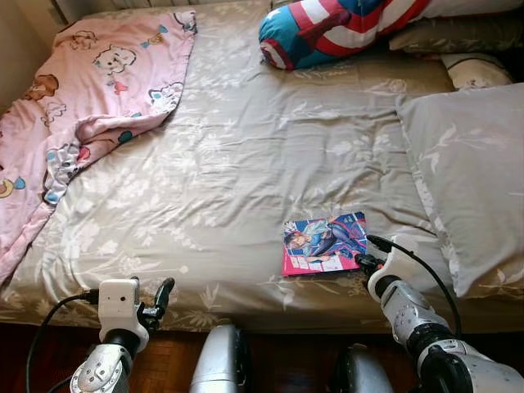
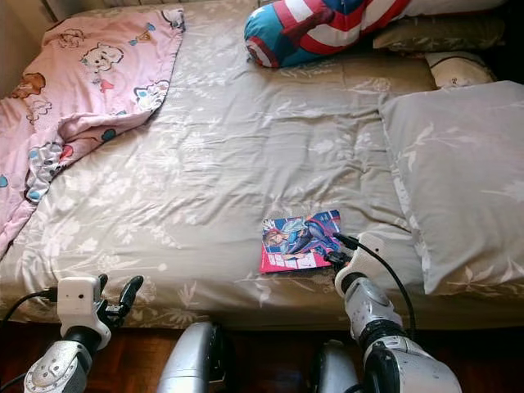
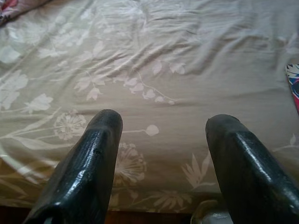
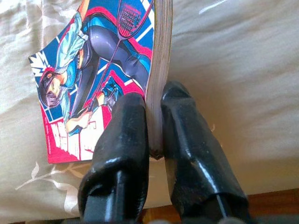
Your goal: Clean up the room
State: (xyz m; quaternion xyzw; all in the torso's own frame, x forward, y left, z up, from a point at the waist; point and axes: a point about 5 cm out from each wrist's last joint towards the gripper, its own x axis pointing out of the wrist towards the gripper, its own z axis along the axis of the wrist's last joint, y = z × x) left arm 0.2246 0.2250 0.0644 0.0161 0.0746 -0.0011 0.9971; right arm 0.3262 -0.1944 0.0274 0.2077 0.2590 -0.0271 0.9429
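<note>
Place: a bedroom in a home.
Bed [image 1: 246,155]: seen from its side edge, covered by a grey-beige sheet with a pale flower print.
Pillows: a large grey pillow [image 1: 471,180] is laid at the right; a darker one [image 1: 458,34] is seen behind it.
Blanket [image 1: 90,90]: pink, cartoon animals printed, bunched at the left.
Cushion [image 1: 336,29]: red, white and blue shield print, at the far side.
Comic [image 1: 323,243]: lies on the sheet.
Floor [image 1: 286,360]: dark wood, below the bed.

1. Between the right gripper's [image 4: 154,140] glossy black plastic fingers [image 4: 119,144]: a comic book [image 1: 324,243], shiny printed paper cover.
2. Ahead of the left gripper's [image 3: 163,154] fingers: matt, wrinkled cloth bedsheet [image 3: 154,60].
</note>
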